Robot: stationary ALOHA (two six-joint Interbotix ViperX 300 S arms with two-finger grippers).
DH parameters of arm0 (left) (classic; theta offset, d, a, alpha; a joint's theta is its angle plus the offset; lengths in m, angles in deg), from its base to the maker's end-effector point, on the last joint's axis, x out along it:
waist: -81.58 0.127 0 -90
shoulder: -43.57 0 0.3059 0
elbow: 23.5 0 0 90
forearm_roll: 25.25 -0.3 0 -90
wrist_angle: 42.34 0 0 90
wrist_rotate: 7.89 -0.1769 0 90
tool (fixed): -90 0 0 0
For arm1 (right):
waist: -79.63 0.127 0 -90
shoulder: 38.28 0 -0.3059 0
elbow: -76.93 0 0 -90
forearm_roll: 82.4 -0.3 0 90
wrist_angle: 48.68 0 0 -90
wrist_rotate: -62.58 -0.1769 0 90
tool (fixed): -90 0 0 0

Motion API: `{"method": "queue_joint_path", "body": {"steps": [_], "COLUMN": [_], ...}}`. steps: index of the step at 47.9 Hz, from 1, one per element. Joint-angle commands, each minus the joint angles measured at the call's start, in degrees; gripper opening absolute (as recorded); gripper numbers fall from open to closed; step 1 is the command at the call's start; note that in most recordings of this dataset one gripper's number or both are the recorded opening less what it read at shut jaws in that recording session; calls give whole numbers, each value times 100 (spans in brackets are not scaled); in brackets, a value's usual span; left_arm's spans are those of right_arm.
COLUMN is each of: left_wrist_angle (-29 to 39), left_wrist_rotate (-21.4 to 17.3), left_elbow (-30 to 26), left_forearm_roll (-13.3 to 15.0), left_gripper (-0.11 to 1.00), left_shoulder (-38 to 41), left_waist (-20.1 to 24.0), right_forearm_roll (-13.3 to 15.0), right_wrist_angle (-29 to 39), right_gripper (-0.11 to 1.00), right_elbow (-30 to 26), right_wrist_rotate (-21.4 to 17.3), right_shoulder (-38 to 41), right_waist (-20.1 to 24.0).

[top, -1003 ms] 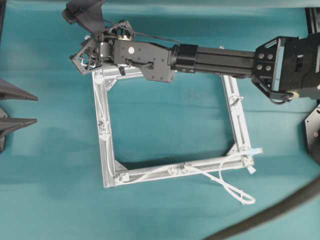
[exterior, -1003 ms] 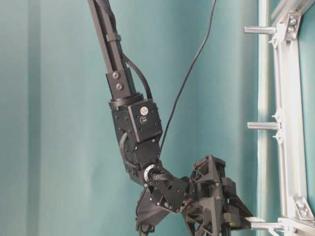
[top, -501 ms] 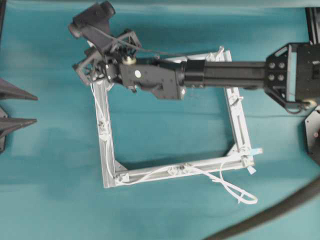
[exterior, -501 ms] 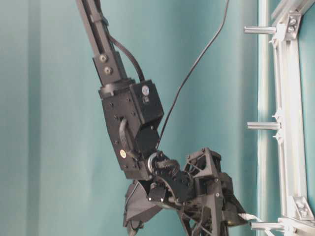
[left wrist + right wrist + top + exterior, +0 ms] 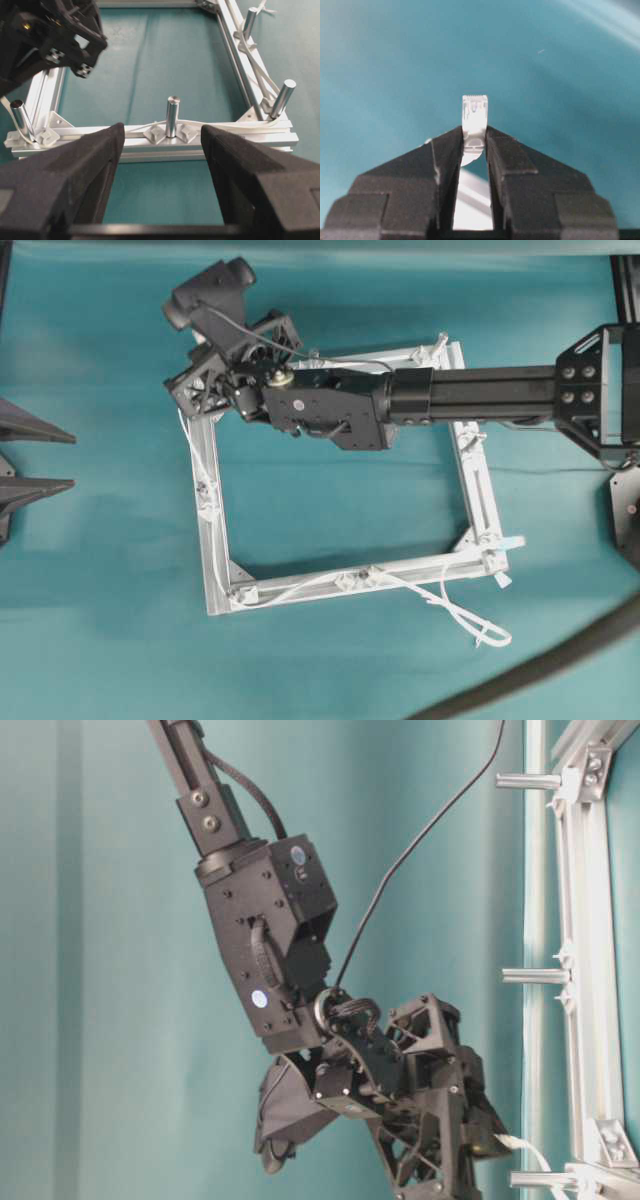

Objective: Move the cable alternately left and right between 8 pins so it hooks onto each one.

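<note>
Pinching the small white plug [image 5: 474,125] at the end of the thin white flexible cable [image 5: 300,586], the right claw [image 5: 474,150] is pressed together on it, probably so the free end can be led round the next peg. In the overhead view that claw [image 5: 192,390] sits at the upper left corner of the square silver aluminium frame [image 5: 212,540], with its black arm stretching in from the right edge. From there the cable runs down the frame's left rail and along the bottom rail, then trails off in a loose loop on the teal surface [image 5: 330,490] at lower right; the right and top rails look unthreaded, so I judge the weaving about half done.

Only the right wrist view shows the plug clamped upright between the pads. The left wrist view shows the left claw [image 5: 162,150] spread wide and empty, hanging well above the table before the nearest rail, and the short silvery upright pins [image 5: 172,116] with cable curving past them. The table-level view shows the pins [image 5: 535,976] in profile, jutting sideways from the frame.
</note>
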Motion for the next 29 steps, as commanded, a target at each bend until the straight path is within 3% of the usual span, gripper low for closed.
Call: {"method": "queue_joint_path", "body": {"steps": [1,29], "left_wrist_angle": [-18,-18], "left_wrist_rotate": [9,9], "left_elbow": [-97,-97], "left_forearm_roll": [-26,-26], "left_gripper": [65,65], "left_shoulder": [62,70], "left_waist": [-9,-9], "right_forearm_roll": [35,211], "right_wrist_angle": [-88,-782], "right_gripper": [16,16], "right_elbow": [0,765], "right_wrist_rotate": [-9,-9], "right_shoulder": [-352,-835], "right_waist": [88,193]}}
